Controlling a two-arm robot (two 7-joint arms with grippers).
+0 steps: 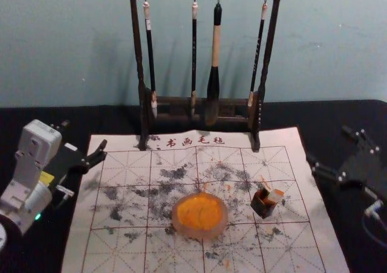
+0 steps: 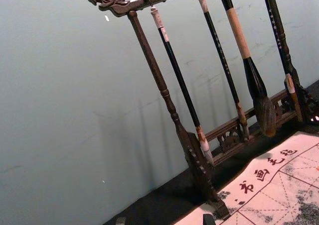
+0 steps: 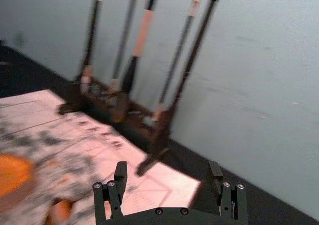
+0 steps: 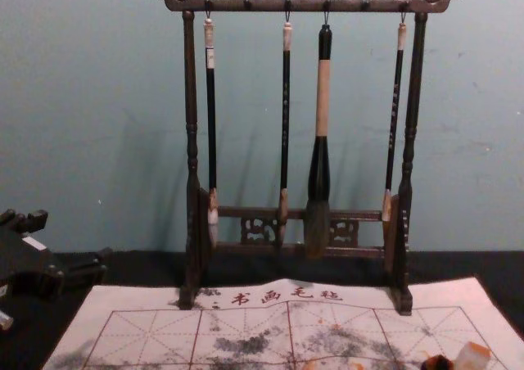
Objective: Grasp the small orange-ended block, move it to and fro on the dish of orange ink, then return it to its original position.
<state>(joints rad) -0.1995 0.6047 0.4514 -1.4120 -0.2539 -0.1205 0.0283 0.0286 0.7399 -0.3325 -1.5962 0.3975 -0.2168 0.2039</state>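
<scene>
Leaning block (image 1: 276,195), upper end rightward, axis slanted

A black table (image 1: 78,119) carries a gridded mat (image 1: 100,244), with a wooden rack (image 1: 138,49) at the mat's far edge

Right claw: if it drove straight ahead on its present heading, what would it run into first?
Probably the brush rack's right post, which stands ahead between the open fingers of the right claw. How high the claw would pass, and how far off the post is, stays unclear.
</scene>
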